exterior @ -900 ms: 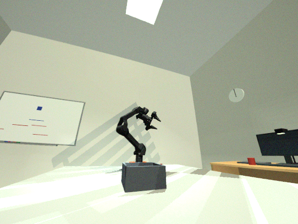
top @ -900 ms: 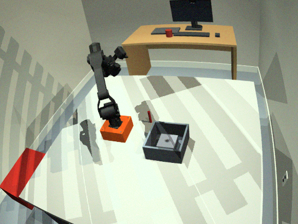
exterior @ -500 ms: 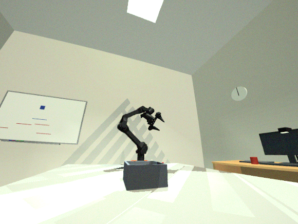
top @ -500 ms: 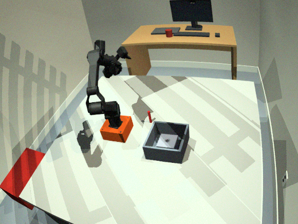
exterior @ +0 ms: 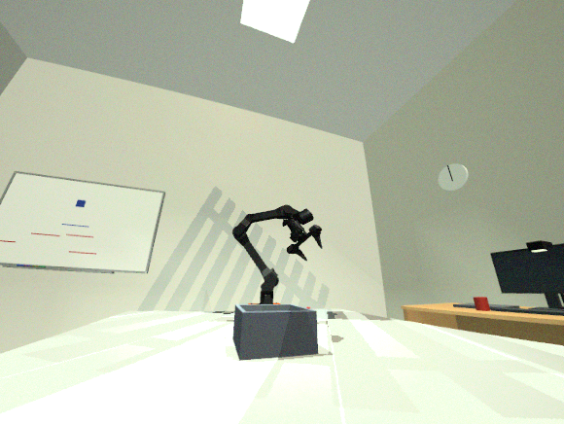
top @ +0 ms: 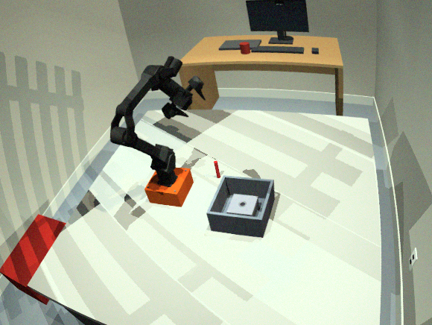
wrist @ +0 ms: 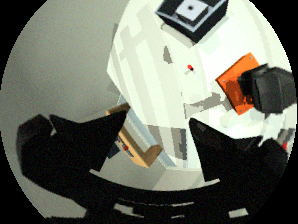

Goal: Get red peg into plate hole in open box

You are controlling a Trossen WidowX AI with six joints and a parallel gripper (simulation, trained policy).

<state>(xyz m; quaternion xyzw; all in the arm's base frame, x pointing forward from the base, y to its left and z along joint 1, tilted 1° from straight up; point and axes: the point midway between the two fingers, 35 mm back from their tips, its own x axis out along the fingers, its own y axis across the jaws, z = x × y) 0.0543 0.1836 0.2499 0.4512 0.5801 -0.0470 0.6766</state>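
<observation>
Pale desk (top: 316, 283) (exterior: 170, 384) (wrist: 150, 85), striped with shadow. Red peg (top: 217, 169) (exterior: 308, 307) (wrist: 190, 67) is upright just beside the open box (top: 237, 224) (exterior: 277, 333) (wrist: 194, 33). Fingers (top: 197, 107) (exterior: 314, 254) are wide open, nothing in them, so I'd call it pre-grasp; next they'd need to come down around the peg.

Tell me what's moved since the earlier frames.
The pincer has moved rightward in the top view, and rightward and slightly lower in the exterior view. The arm's elbow has swung leftward in the top view. Shadows on the white table have shifted. Nothing was grasped or released. The red peg and open box stayed put.
</observation>
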